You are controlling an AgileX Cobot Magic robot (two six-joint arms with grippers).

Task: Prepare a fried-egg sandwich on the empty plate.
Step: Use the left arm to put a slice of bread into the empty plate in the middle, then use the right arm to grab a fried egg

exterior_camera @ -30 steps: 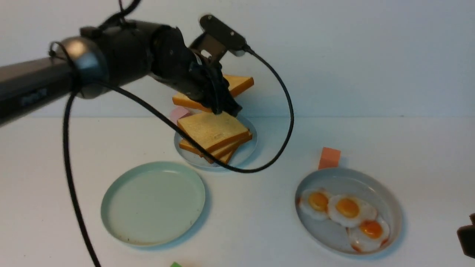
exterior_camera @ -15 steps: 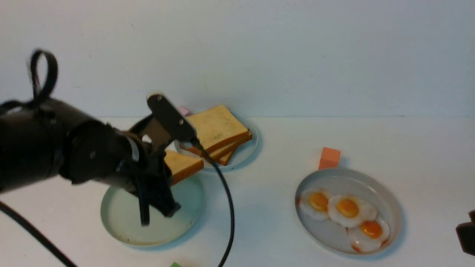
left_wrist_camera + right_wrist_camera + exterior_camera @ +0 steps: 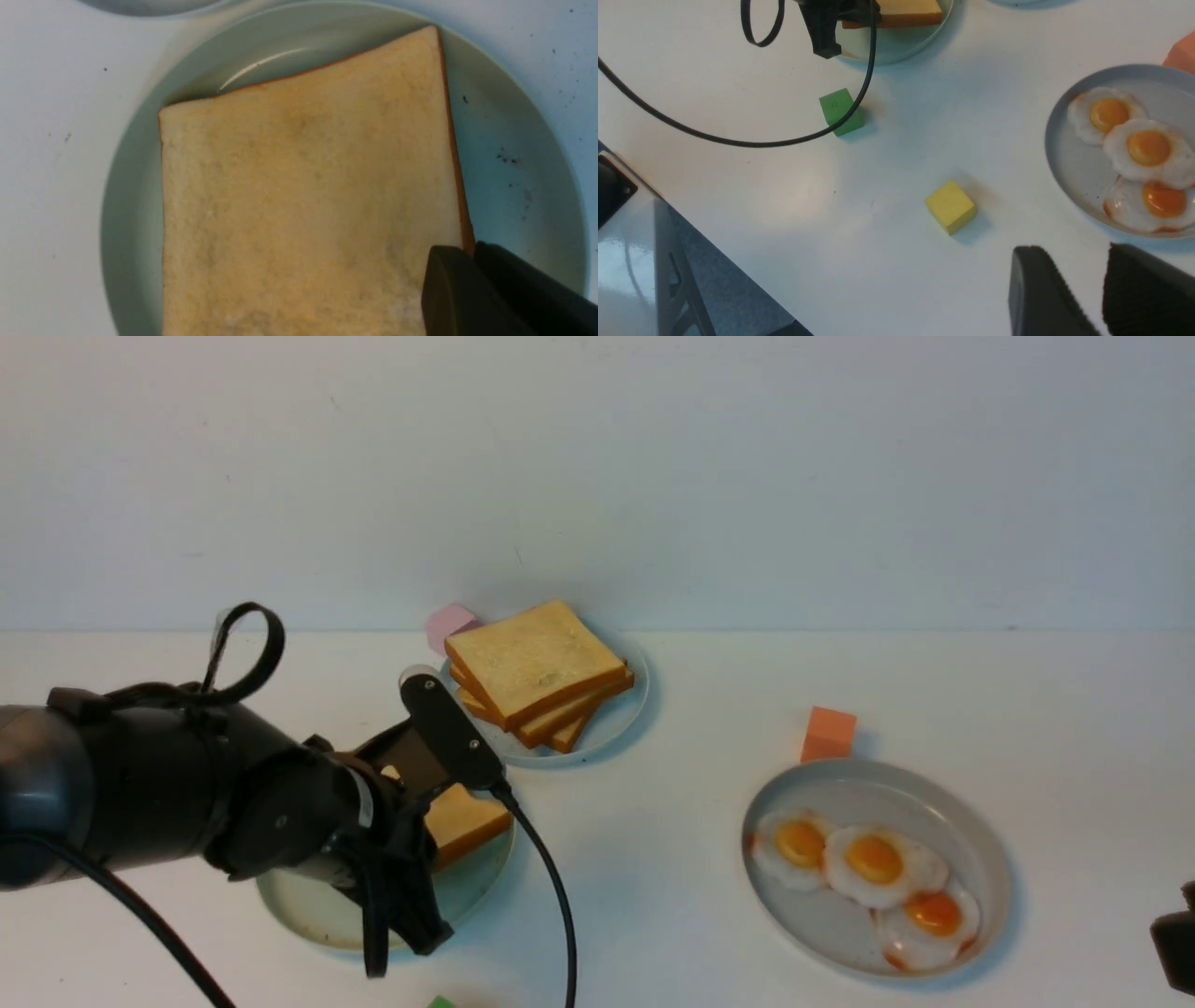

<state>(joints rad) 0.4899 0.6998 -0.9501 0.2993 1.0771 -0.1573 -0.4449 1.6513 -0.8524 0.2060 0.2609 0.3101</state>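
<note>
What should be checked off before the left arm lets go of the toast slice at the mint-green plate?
1. Is the toast slice over the mint-green plate: ok.
2. Does the slice lie flat on the plate: cannot tell. One corner comes close to the rim.
3. Is the left gripper shut on the slice's corner: ok.
4. Is the right gripper open and empty, ready for an egg: ok.
5. Are the three fried eggs on the grey plate, with nothing covering them: ok.
6. Does the toast stack have slices left for the top: ok.
</note>
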